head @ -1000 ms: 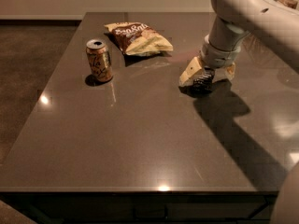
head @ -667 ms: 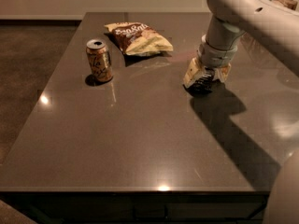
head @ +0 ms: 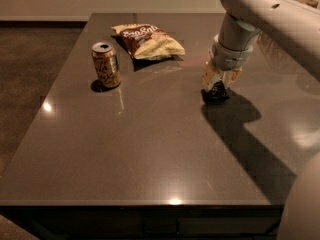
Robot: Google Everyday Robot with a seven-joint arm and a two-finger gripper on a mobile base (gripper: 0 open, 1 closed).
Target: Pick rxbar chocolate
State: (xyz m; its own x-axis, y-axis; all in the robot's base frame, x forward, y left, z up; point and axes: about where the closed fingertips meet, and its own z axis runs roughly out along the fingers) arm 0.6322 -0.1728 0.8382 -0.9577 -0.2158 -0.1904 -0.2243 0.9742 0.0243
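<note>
The rxbar chocolate (head: 216, 96) is a small dark bar on the dark table (head: 150, 149), right of the middle. My gripper (head: 216, 88) points straight down onto it from the pale arm (head: 250, 14) that comes in from the upper right. Its cream fingers (head: 209, 77) stand close on either side of the bar, which still touches the table. Most of the bar is hidden by the fingers and their shadow.
An orange-brown can (head: 106, 64) stands upright at the left of the table. A brown-and-yellow chip bag (head: 148, 41) lies at the back, between the can and the gripper. The table's front edge (head: 150, 203) is near the bottom of the view.
The gripper has come down over the bar and its fingers have drawn closer together around it. The can and the chip bag have not moved.
</note>
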